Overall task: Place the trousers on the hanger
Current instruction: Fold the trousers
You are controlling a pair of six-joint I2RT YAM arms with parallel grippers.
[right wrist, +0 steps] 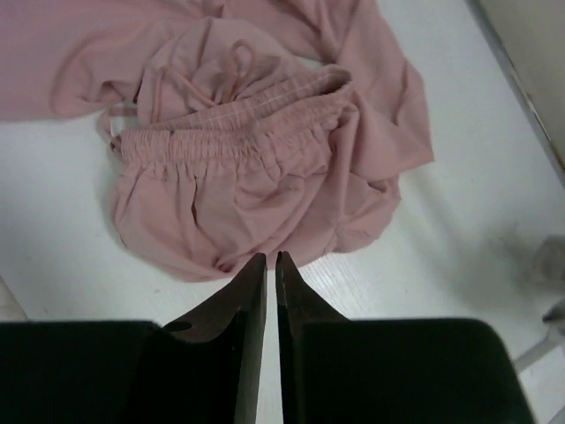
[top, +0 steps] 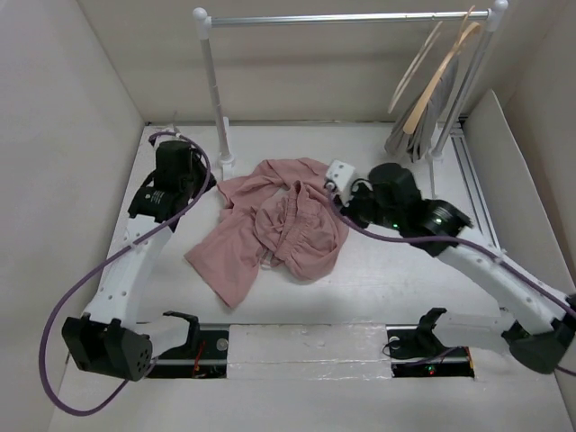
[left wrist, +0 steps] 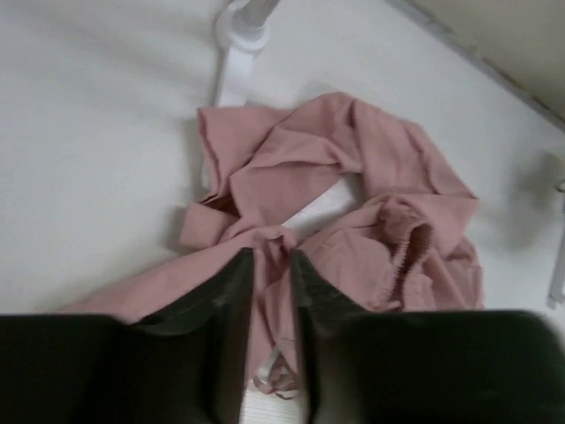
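Observation:
The dusty-pink trousers (top: 279,229) lie crumpled on the white table in the middle. My left gripper (top: 212,187) is at their left edge. In the left wrist view its jaws (left wrist: 272,256) are slightly open and empty above a gathered fold of the trousers (left wrist: 353,177). My right gripper (top: 346,209) is at their right edge. In the right wrist view it (right wrist: 271,258) is shut and empty, tips at the hem below the gathered waist (right wrist: 229,141) and drawstrings. The thin cream hanger (top: 412,70) hangs on the rail at the back right.
A white clothes rail (top: 342,18) stands at the back, its left post (top: 216,99) and foot (left wrist: 240,35) close to the left gripper. A broader tan wooden hanger (top: 441,76) and a grey garment (top: 412,135) hang by the right post. White walls enclose the table.

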